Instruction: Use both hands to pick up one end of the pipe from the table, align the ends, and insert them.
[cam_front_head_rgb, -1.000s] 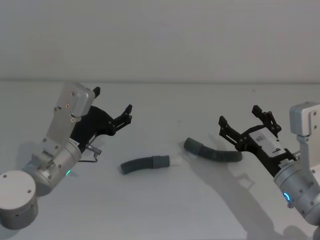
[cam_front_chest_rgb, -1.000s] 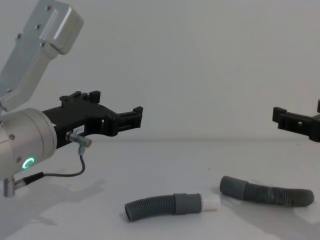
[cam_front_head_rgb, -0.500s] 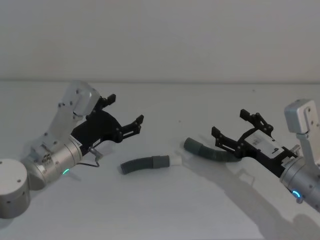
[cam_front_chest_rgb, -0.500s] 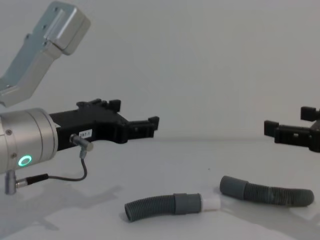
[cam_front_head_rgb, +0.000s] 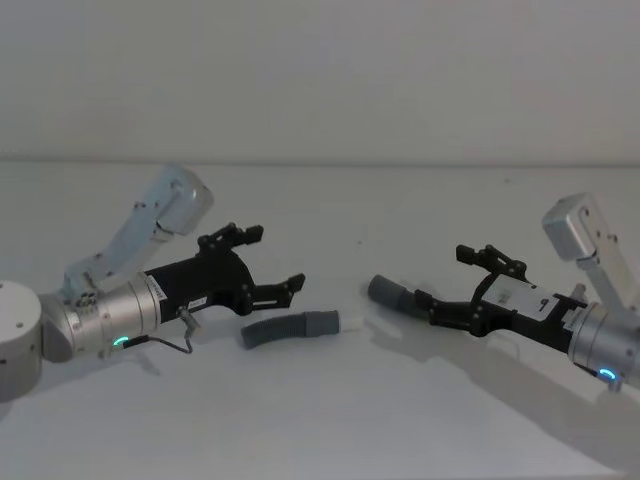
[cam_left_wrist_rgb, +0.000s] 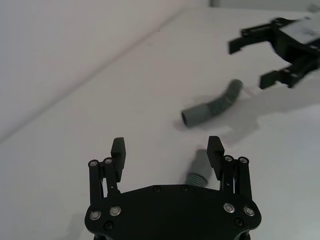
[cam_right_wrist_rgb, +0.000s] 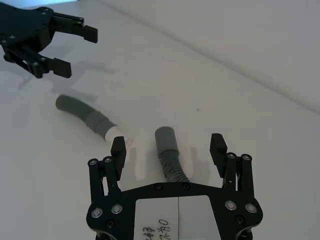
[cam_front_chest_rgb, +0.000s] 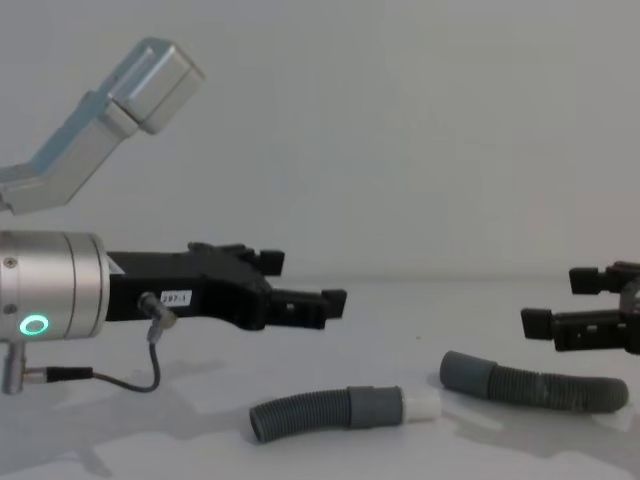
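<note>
Hose pieces, two, flat on white bench (cam_front_head_rgb: 320, 420), cuffs facing, ends apart. White-tipped piece (cam_front_head_rgb: 290, 328) just near-right of left gripper (cam_front_head_rgb: 272, 258), jaws wide, empty. Plain-cuffed piece (cam_front_head_rgb: 390, 293) partly under right gripper (cam_front_head_rgb: 443, 275), jaws likewise wide, hovering above its corrugated length. Grippers: two.
</note>
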